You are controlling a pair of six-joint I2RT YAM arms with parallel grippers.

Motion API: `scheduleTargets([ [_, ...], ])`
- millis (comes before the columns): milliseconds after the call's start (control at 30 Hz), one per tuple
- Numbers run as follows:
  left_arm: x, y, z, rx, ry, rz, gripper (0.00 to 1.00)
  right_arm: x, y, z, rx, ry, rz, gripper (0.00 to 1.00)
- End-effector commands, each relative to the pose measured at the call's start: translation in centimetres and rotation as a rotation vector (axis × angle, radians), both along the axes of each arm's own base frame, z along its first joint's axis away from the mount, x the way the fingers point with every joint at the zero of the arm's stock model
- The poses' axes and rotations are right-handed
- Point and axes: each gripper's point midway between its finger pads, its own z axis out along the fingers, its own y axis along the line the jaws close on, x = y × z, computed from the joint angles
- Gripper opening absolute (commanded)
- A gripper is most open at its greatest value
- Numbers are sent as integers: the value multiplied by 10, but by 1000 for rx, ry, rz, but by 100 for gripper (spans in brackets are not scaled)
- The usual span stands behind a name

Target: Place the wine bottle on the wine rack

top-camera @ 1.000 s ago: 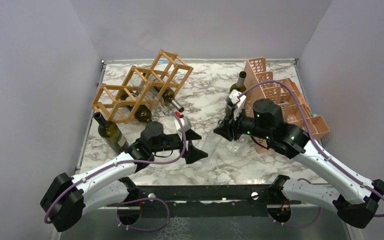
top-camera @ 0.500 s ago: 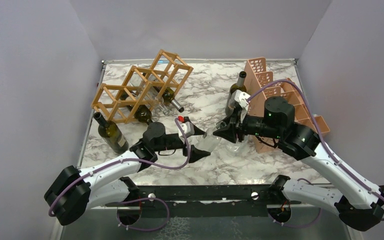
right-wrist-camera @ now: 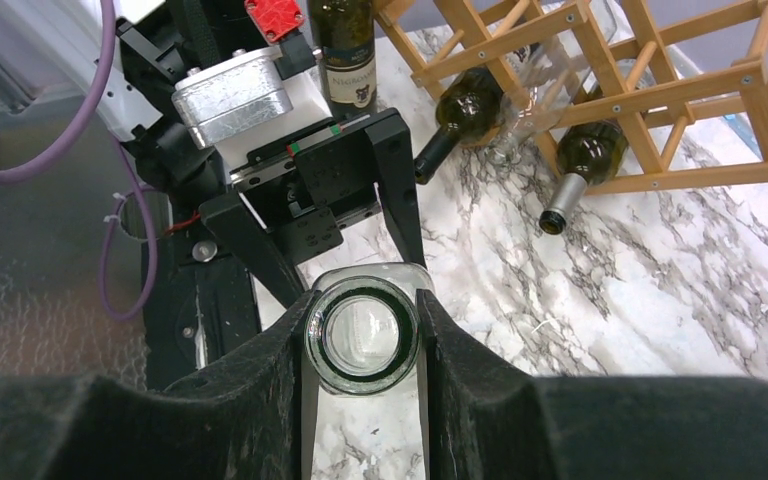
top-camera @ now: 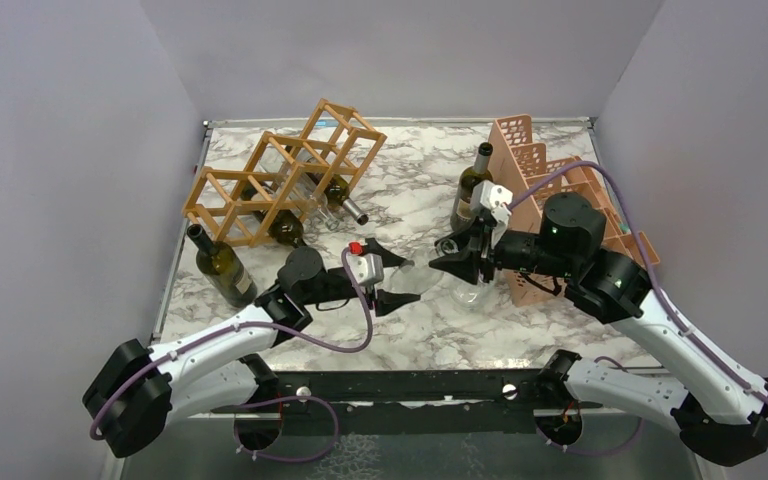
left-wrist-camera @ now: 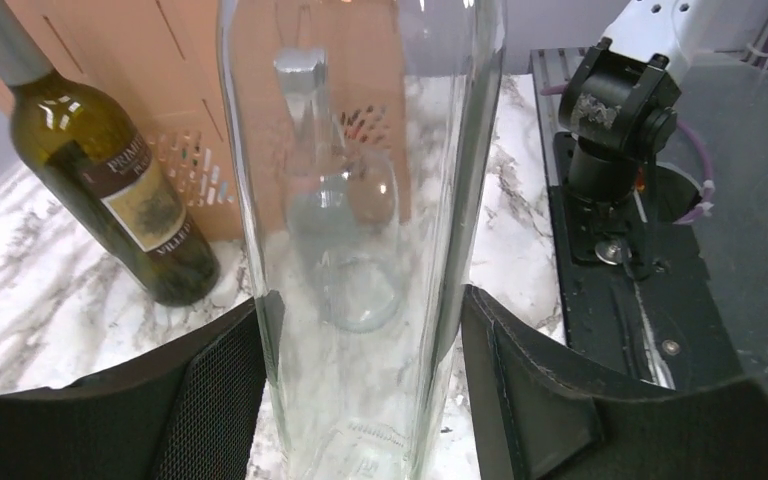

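Jaws of the right claw (right-wrist-camera: 364, 310) sit narrow, clamped on the mouth of the clear bottle (right-wrist-camera: 362, 345); the neck below the rim is hidden by them. The left claw (left-wrist-camera: 365, 310) presses both fingers (left-wrist-camera: 215, 390) against the bottle's body, whose ends run out of that wrist picture. From above, the glass is hard to make out between the claws, over the middle of the marble table (top-camera: 410, 190). Open marble separates it from the wooden wine rack (right-wrist-camera: 680, 177), well apart at the far left, with bottles (right-wrist-camera: 465, 115) lying in it. A green bottle (left-wrist-camera: 110, 190) stands beside the pink crate (top-camera: 515, 135).
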Motion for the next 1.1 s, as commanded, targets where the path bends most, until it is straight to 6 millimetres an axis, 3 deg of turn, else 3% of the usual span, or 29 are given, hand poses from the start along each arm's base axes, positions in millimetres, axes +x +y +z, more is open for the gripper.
scheduleTargets([
  [0, 35, 13, 30, -34, -206, 181, 0, -27, -1, 42, 108, -5, 93, 6],
  [33, 42, 16, 38, -41, -227, 226, 0, -26, -2, 40, 101, 8, 82, 14],
  [133, 55, 25, 55, -39, -320, 308, 0, -23, -5, 37, 84, 35, 48, 57],
  [233, 61, 32, 66, 2, -452, 348, 0, -15, -11, 38, 77, 44, -21, 72],
  [567, 75, 47, 104, 191, -833, 394, 0, 10, -21, 57, 112, 84, -204, 76],
  [667, 76, 49, 106, 252, -928, 384, 0, 15, -20, 56, 111, 119, -234, 76],
  [767, 77, 52, 104, 321, -1038, 371, 0, 22, -17, 45, 82, 161, -265, 76],
  [1067, 77, 58, 96, 431, -1252, 358, 0, 40, 8, -21, -45, 365, -309, 76],
])
